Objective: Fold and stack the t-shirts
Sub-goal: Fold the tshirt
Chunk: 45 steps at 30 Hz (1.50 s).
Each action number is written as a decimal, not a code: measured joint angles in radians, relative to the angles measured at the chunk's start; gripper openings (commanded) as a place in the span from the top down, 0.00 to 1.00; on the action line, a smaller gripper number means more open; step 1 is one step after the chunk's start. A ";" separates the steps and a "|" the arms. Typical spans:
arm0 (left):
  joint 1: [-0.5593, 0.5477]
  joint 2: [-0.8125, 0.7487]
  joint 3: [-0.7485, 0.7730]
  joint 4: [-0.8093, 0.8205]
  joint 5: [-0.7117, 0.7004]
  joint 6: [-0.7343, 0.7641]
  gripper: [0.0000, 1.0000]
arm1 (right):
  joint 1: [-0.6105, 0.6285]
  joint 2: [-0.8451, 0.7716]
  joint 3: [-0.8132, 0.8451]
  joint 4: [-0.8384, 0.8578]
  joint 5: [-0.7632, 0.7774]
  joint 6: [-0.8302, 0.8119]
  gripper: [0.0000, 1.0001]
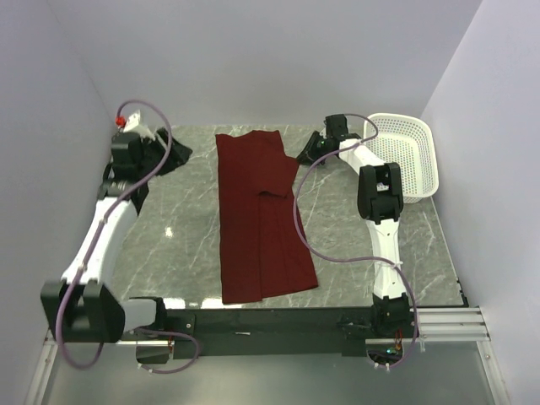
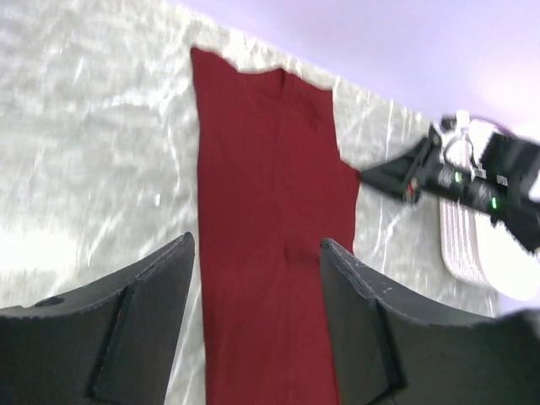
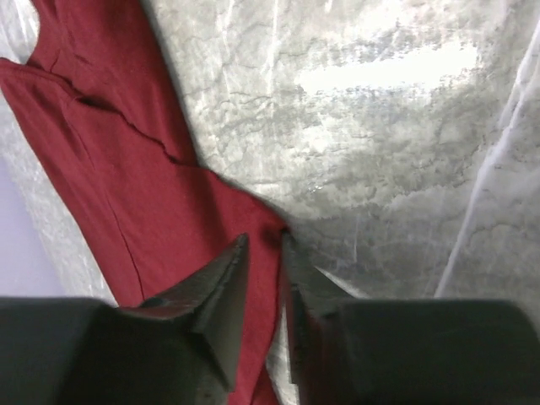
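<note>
A plain maroon t-shirt (image 1: 257, 219) lies flat on the marble table, folded into a long strip from the back edge toward the front, with one sleeve jutting right. My left gripper (image 1: 175, 152) hovers open at the back left, off the cloth; its wrist view looks past its spread fingers (image 2: 257, 249) onto the t-shirt (image 2: 261, 186). My right gripper (image 1: 299, 158) is down at the jutting sleeve. In the right wrist view its fingers (image 3: 264, 240) stand narrowly apart, straddling the sleeve's corner on the t-shirt (image 3: 126, 186). The right gripper (image 2: 388, 175) also shows in the left wrist view.
A white plastic basket (image 1: 405, 120) stands at the back right, just beyond the right arm; its side (image 2: 460, 240) shows in the left wrist view. White walls close in the table (image 1: 186, 236) at left, back and right. Both arm bases are at the near edge.
</note>
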 measured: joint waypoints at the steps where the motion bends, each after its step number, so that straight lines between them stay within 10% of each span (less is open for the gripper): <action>1: 0.000 -0.050 -0.042 -0.005 0.000 0.000 0.32 | 0.000 0.004 0.003 0.001 -0.004 0.003 0.74; 10: 0.000 -0.329 -0.267 -0.170 -0.035 -0.002 0.29 | 0.001 0.010 -0.007 0.021 -0.013 0.005 1.00; 34: 0.000 -0.449 -0.338 -0.247 -0.060 -0.010 0.29 | 0.143 -0.142 -0.098 0.141 -0.024 -0.038 1.00; 38: 0.000 -0.454 -0.338 -0.249 -0.058 -0.013 0.28 | 0.193 -0.143 -0.079 0.141 -0.018 -0.051 0.68; 45: 0.000 -0.467 -0.360 -0.246 -0.049 -0.030 0.28 | 0.140 -0.143 -0.080 0.081 0.100 -0.098 0.47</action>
